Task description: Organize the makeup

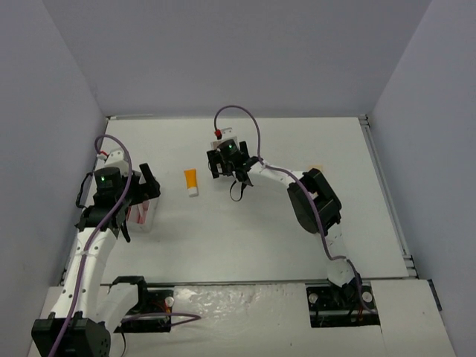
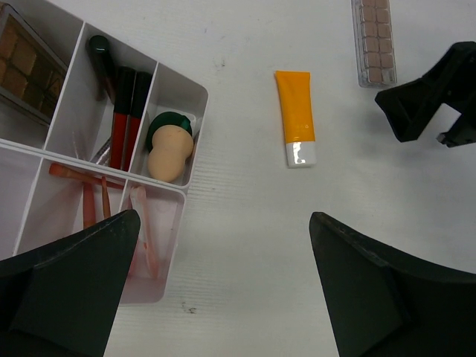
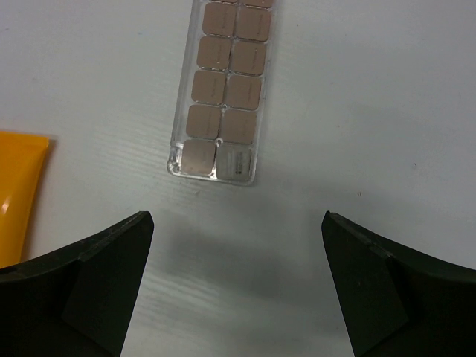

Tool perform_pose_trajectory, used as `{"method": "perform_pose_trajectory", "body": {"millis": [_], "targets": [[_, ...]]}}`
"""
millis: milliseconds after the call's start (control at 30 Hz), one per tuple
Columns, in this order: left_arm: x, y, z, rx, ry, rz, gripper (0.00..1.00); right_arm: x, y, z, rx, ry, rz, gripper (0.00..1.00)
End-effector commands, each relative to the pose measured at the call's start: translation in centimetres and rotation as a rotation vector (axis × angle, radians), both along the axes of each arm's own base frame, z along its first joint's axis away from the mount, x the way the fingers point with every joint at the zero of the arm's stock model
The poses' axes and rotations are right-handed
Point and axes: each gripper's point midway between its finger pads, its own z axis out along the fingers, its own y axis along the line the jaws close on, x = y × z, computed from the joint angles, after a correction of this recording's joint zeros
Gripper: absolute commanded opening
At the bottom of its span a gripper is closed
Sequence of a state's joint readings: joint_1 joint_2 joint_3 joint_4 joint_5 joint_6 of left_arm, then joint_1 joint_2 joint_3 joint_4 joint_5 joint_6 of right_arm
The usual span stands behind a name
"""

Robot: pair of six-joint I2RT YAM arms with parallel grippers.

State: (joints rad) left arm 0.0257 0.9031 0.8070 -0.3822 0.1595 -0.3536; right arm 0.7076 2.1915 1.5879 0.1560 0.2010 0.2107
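The white compartment box (image 2: 190,93) holds a brown palette (image 2: 26,59), dark-red sticks (image 2: 125,111), a green disc (image 2: 177,121) under a beige sponge (image 2: 169,152), and pink sticks (image 2: 95,195). My left gripper (image 2: 223,286) hangs open and empty over the box's near right corner (image 1: 145,216). An orange tube with a white cap (image 1: 192,182) lies on the table between the arms, also visible as the orange tube (image 2: 296,119). A second brown palette (image 3: 223,82) lies flat just ahead of my right gripper (image 3: 238,286), which is open and empty. In the top view the right gripper (image 1: 225,163) covers that palette.
The box sits near the left wall of the white enclosure. In the left wrist view the second palette (image 2: 374,41) lies at the top right, next to the right arm's black fingers (image 2: 428,100). The orange tube (image 3: 16,197) lies left of the right gripper.
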Motion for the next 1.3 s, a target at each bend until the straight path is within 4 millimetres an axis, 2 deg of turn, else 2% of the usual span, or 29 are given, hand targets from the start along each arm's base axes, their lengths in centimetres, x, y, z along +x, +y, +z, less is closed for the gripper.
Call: {"method": "perform_pose_trajectory", "body": {"millis": [0,67,233,633,767,933,1033,1100,1233,1267], "targets": [[0.8,-0.8,2.7,-0.032,-0.077,-0.026,0.97,3.1,0.6,2.3,0.052,-0.067,-0.065,0.93],[0.8,-1.1,2.8,-0.045,-0.079,-0.041,0.97,3.9,0.8,2.4,0.062,-0.076,-0.081,0.93],[0.8,-1.4,3.1,-0.056,-0.094,-0.05,0.97,4.8,1.7,0.5,0.059,-0.062,-0.041,0.92],[0.7,-1.4,2.9,-0.054,-0.092,-0.05,0.97,5.2,4.0,0.7,0.139,-0.088,0.017,0.92],[0.8,-1.4,2.8,-0.055,-0.088,-0.049,0.97,5.9,4.0,0.2,0.152,-0.091,-0.041,0.93],[0.8,-1.4,2.7,-0.056,-0.083,-0.05,0.97,6.6,3.5,-1.6,0.118,-0.075,-0.091,0.91],[0.8,-1.4,2.6,-0.056,-0.082,-0.05,0.97,6.7,3.1,-2.3,0.088,-0.062,-0.111,0.85],[0.8,-1.4,2.6,-0.056,-0.081,-0.049,0.97,6.6,2.5,-2.6,0.063,-0.057,-0.132,0.75],[0.8,-1.7,2.8,-0.064,-0.089,-0.062,0.97,5.6,1.1,-2.3,0.032,-0.048,-0.159,0.41],[0.8,-1.8,2.9,-0.069,-0.092,-0.066,0.97,4.9,0.6,-2.8,0.017,-0.033,-0.163,0.34]]}}
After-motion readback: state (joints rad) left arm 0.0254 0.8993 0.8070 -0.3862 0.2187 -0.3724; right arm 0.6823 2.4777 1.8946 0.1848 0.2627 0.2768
